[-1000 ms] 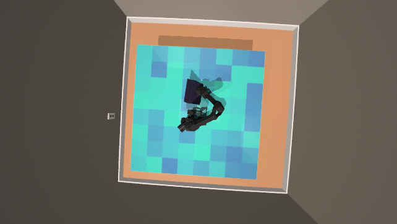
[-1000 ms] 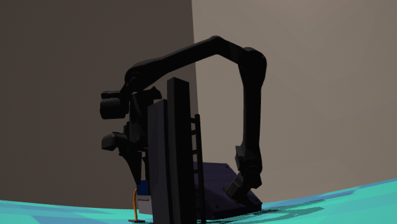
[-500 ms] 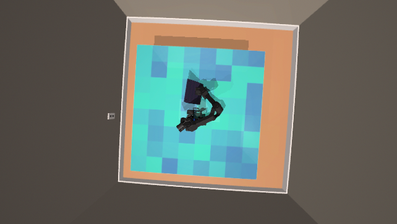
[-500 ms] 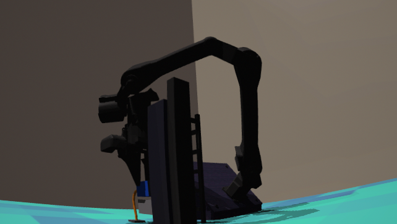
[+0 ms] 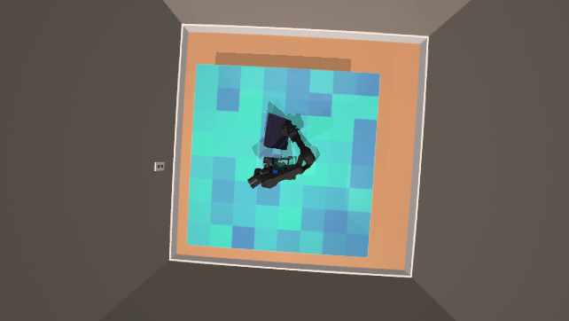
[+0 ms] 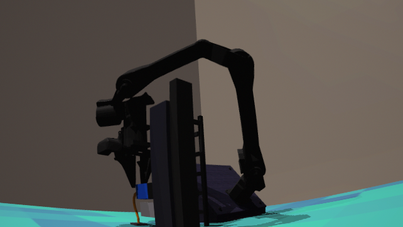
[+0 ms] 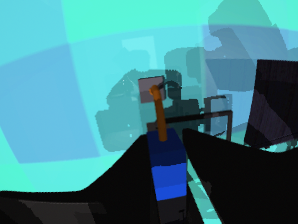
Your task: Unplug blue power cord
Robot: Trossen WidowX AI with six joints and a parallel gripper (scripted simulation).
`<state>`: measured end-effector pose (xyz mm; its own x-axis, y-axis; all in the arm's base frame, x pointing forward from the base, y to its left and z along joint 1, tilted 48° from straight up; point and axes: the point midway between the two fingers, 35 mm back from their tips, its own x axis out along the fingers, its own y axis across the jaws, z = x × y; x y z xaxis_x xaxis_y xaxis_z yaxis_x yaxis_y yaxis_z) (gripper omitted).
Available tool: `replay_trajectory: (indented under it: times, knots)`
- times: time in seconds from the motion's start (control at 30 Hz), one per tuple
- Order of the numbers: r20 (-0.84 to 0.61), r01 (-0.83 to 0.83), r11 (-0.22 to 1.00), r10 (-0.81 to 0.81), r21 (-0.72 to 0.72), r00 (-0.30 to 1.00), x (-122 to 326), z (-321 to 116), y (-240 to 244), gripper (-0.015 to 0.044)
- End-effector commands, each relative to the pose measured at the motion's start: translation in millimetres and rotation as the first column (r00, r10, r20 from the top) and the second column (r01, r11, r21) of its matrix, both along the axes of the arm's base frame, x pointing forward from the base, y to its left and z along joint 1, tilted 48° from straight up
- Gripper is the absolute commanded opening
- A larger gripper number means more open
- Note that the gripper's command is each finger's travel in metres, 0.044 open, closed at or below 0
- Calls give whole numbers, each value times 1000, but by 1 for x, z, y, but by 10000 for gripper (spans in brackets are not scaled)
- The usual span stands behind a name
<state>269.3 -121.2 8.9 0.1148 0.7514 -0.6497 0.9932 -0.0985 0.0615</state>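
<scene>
My gripper (image 6: 139,185) (image 7: 165,137) is shut on the blue plug, with one fingertip on each side of it. The blue plug (image 5: 275,171) (image 6: 142,191) (image 7: 170,180) shows low between the fingers. Its orange cord (image 6: 135,205) (image 7: 160,117) runs from the plug down toward the floor. A pale box (image 6: 147,209), seemingly the power strip, stands directly below the plug in the exterior view. Dark posts hide the right part of both there, and I cannot tell whether the plug is still seated.
Tall dark posts (image 6: 182,150) stand close beside the gripper. A thin black frame (image 6: 202,175) (image 7: 195,118) stands near them. The dark slanted base (image 5: 276,133) (image 6: 216,179) (image 7: 272,100) lies behind. A small socket plate (image 5: 159,167) shows at the far left.
</scene>
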Motion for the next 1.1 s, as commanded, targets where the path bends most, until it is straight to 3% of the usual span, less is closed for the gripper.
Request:
replay_trajectory:
  times: [0.0,0.3,0.73,0.87,1.07]
  knots:
    - [5,2,999,-2,-43,1000,-1,-11,-20,0]
    - [5,3,999,-2,-43,1000,-4,-20,-31,0]
    - [4,3,999,-3,-39,1000,-1,-15,-19,341]
    - [4,3,999,-3,-41,1000,-1,-25,-34,440]
    - [5,3,999,-3,-43,1000,-4,-51,-69,440]
